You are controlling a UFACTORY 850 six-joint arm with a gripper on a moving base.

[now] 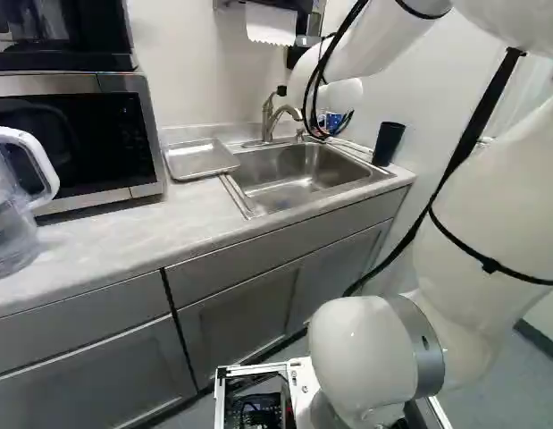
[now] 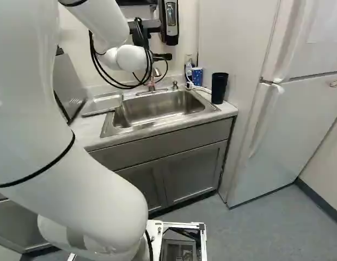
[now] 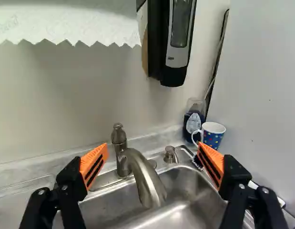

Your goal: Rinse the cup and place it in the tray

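Note:
My gripper point(image 2: 162, 56) is beyond the wrist in the right base view, mostly hidden. In the wrist view the gripper point(image 3: 152, 155) stands wide open, nothing held, with the faucet point(image 3: 147, 183) ahead between its fingers. A blue patterned cup point(image 3: 213, 138) with a white handle stands upright in the back corner, beyond one fingertip. A tall black cup point(image 2: 219, 88) is upright right of the sink; which cup is meant, I cannot tell. The metal tray point(image 1: 200, 161) lies on the counter, left of the sink point(image 1: 298, 174).
A soap bottle point(image 3: 193, 121) stands beside the blue cup, under a wall-mounted dispenser point(image 3: 178, 38). Paper towel point(image 3: 66, 21) hangs above the faucet. The microwave point(image 1: 71, 143) and a clear pitcher point(image 1: 12, 223) are left of the tray; a white refrigerator point(image 2: 282, 125) stands at the right.

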